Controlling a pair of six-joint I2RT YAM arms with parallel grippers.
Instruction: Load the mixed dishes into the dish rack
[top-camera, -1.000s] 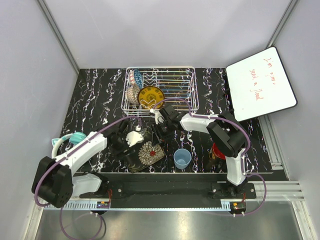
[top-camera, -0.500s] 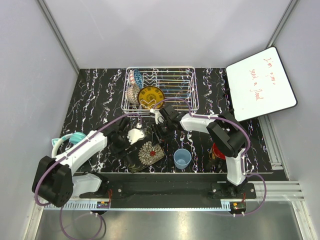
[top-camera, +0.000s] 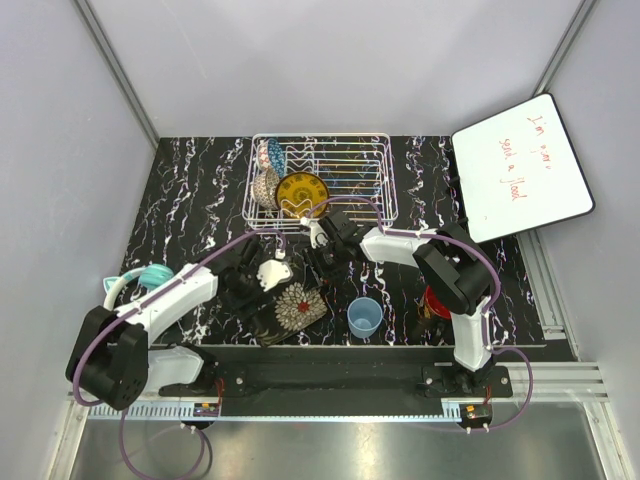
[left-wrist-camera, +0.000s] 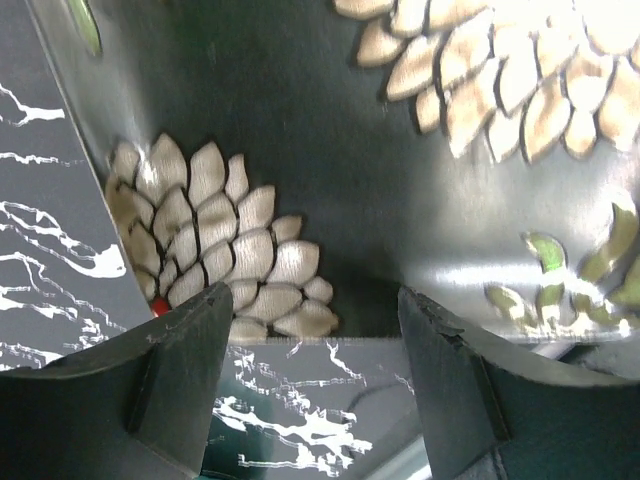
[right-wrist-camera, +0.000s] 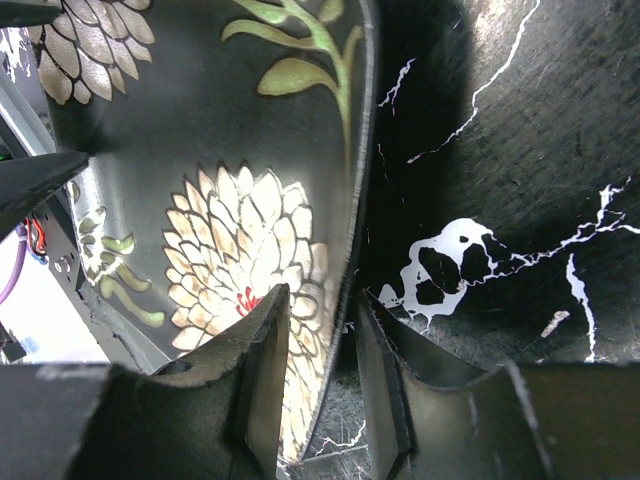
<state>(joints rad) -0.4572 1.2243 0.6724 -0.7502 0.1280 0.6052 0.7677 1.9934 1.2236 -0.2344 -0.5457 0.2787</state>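
Observation:
The dark square floral plate (top-camera: 290, 310) lies near the front, its far corner raised. My right gripper (top-camera: 319, 270) is part open around its rim: in the right wrist view the rim (right-wrist-camera: 345, 250) runs between the two fingers of the gripper (right-wrist-camera: 320, 310). My left gripper (top-camera: 262, 297) is open at the plate's left edge. In the left wrist view the plate (left-wrist-camera: 400, 180) fills the top and its edge hangs between the spread jaws (left-wrist-camera: 315, 300). The dish rack (top-camera: 370, 190) holds two patterned bowls (top-camera: 266, 172) and the yellow plate (top-camera: 302, 193). The light blue cup (top-camera: 365, 316) stands right of the plate.
The red mug (top-camera: 436, 302) sits partly hidden behind the right arm's base link. A teal ribbed ball (top-camera: 152, 275) lies at the left by the left arm. The white board with red writing (top-camera: 520, 165) leans at the far right.
My left gripper has edged slightly toward the plate. The right gripper and the plate have barely moved.

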